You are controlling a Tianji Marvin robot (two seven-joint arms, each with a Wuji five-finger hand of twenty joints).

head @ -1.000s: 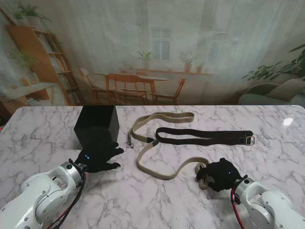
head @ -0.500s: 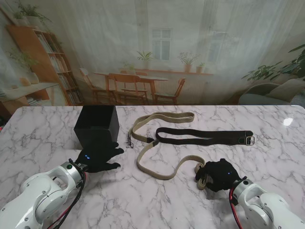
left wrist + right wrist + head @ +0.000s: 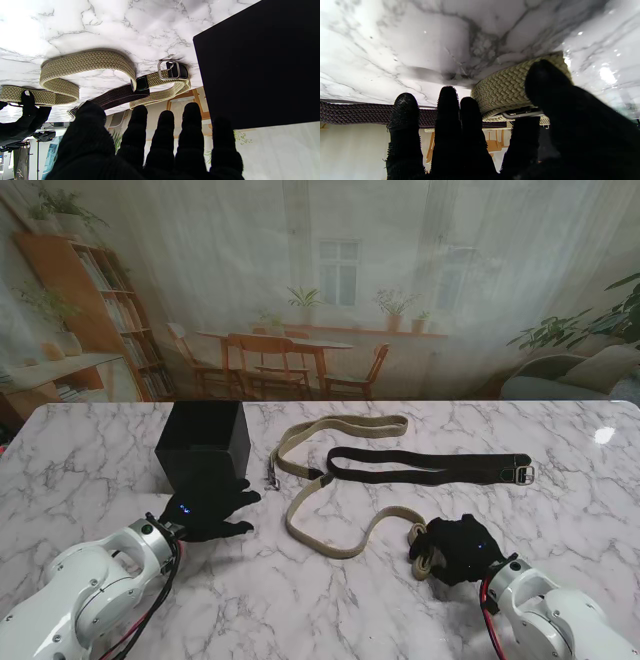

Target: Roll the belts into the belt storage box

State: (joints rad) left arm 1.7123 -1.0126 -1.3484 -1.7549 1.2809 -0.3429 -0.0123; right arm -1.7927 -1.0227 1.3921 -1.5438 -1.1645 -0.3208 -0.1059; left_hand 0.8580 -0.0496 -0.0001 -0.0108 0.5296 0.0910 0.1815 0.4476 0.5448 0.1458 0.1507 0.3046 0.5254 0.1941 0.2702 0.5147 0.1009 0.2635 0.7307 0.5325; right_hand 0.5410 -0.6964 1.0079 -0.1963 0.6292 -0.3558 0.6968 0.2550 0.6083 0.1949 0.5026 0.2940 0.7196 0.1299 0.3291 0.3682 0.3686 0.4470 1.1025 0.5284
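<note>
A tan woven belt point(image 3: 330, 480) lies in loops across the middle of the table. Its near end is curled into a small roll point(image 3: 505, 87). My right hand point(image 3: 460, 548) is shut on that roll, thumb point(image 3: 552, 87) on one side and fingers on the other, with a metal buckle bar showing under the roll. A dark belt point(image 3: 430, 467) lies straight just beyond it, its buckle point(image 3: 524, 474) to the right. The black storage box point(image 3: 203, 448) stands at the left. My left hand point(image 3: 208, 510) rests open beside the box's near face, fingers spread and holding nothing.
In the left wrist view a second tan belt's buckle point(image 3: 168, 70) lies close to the box wall point(image 3: 257, 62). The marble table point(image 3: 90, 460) reaches to a far edge against a printed backdrop.
My right hand has crept slightly left with the tan belt's end, and the belt's near curve has shifted with it. The left hand and box have not moved.
</note>
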